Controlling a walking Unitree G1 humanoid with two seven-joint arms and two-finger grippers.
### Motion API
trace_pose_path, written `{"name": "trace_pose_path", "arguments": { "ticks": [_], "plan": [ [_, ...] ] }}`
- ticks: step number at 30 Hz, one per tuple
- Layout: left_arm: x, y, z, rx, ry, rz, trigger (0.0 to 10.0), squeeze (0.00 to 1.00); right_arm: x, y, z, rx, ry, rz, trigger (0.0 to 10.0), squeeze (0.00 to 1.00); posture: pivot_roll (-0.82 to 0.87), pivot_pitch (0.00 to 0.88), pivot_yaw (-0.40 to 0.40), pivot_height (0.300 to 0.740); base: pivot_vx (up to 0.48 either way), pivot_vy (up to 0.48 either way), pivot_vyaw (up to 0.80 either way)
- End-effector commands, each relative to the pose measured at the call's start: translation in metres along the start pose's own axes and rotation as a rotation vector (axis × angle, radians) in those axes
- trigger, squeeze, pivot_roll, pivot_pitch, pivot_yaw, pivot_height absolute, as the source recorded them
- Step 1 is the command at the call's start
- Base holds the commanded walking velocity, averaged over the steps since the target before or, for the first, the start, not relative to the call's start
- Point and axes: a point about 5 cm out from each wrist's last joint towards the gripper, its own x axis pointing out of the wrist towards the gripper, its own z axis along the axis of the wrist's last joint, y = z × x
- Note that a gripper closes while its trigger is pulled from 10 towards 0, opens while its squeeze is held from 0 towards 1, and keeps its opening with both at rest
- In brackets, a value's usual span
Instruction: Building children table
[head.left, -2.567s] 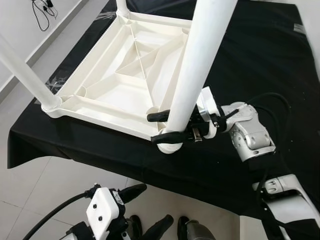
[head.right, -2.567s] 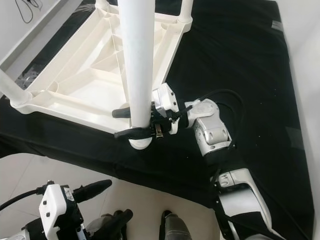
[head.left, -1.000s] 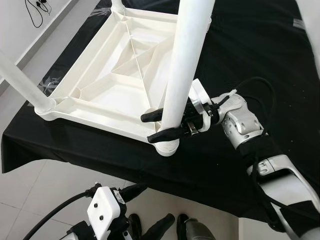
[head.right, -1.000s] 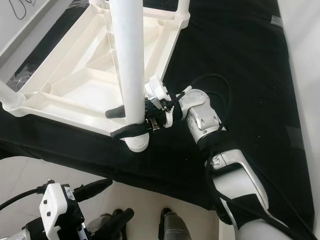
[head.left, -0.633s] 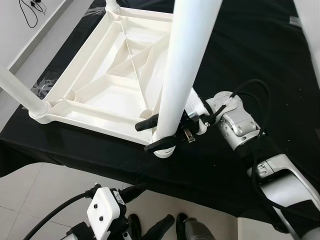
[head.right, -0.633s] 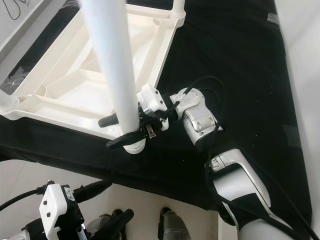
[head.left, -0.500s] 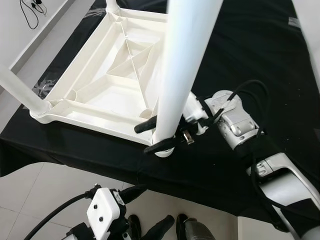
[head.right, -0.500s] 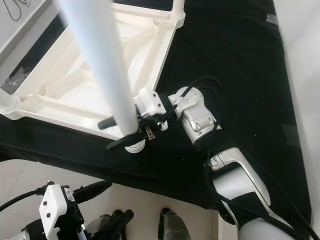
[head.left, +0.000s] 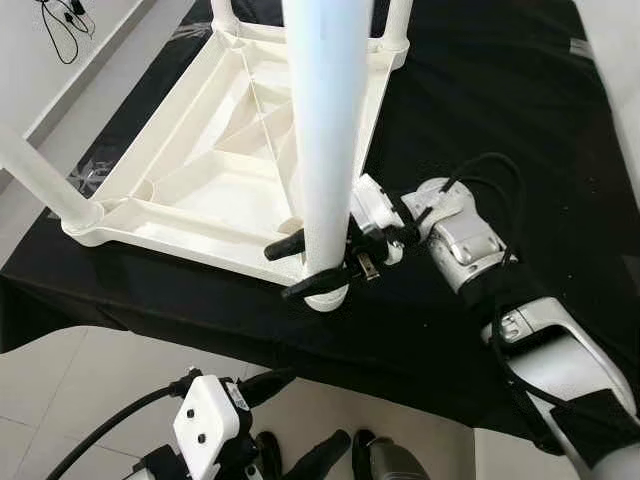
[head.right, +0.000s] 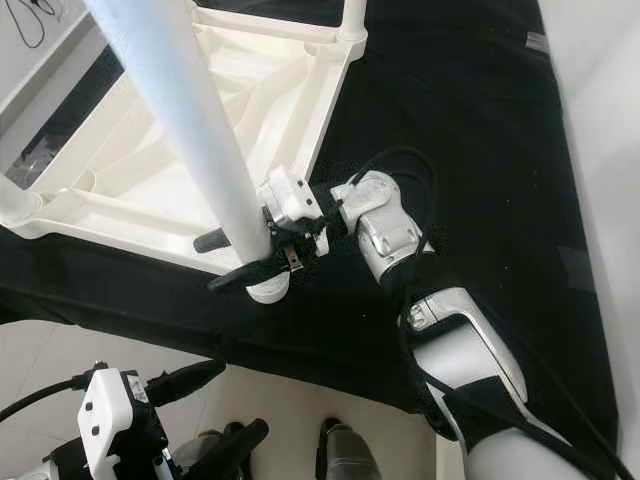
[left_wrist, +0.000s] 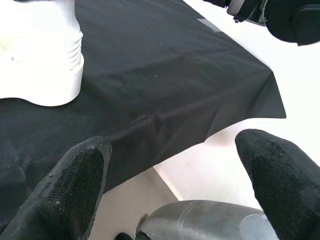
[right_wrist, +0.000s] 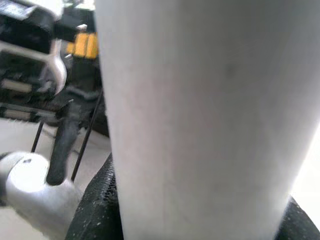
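Note:
A white plastic table top lies upside down on a black cloth, with white legs standing up from its corners. My right gripper is shut on the near right leg, just above its socket at the corner. In the right wrist view the leg sits close between the black fingers. A second leg rises at the near left corner, and two more stand at the far corners. My left gripper hangs open in front of the cloth's edge, holding nothing.
The black cloth covers a low surface, and its front edge drops to a pale tiled floor. My feet stand on the floor close to that edge. A black cable lies at the far left by the wall.
The gripped leg has tilted, so it now reads upright instead of leaning right. My right forearm has swung farther out to the right of the gripper. The grip on the leg is unchanged.

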Motion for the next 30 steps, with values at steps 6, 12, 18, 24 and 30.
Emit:
{"name": "trace_pose_path", "arguments": {
  "ticks": [6,12,18,24,30],
  "plan": [
    [0.000,-0.002,-0.002,-0.019,0.013,-0.012,10.0,0.00,0.002,0.002,-0.022,0.100,0.029,-0.089,10.0,0.00,0.05,0.330,0.000,0.740,0.000,0.000,0.00],
    [0.000,-0.002,-0.001,-0.019,0.011,-0.012,10.0,0.00,0.004,0.004,-0.027,0.115,0.018,-0.133,10.0,0.00,0.05,0.330,-0.001,0.740,0.000,0.000,0.00],
    [0.000,-0.003,-0.002,-0.020,0.010,-0.011,10.0,0.00,0.002,-0.001,-0.035,0.138,0.060,-0.337,10.0,0.00,0.03,0.328,-0.020,0.740,0.000,0.000,0.00],
    [0.001,-0.003,-0.004,-0.021,0.008,-0.006,10.0,0.00,-0.009,0.000,-0.052,0.283,0.248,-0.968,10.0,0.00,0.00,0.323,-0.040,0.740,0.000,0.000,0.00],
    [0.002,0.001,-0.004,-0.019,0.001,-0.005,10.0,0.00,0.011,0.068,-0.055,0.394,0.350,-1.374,10.0,0.00,-0.03,0.319,-0.018,0.740,0.000,0.000,0.00]
  ]
}}
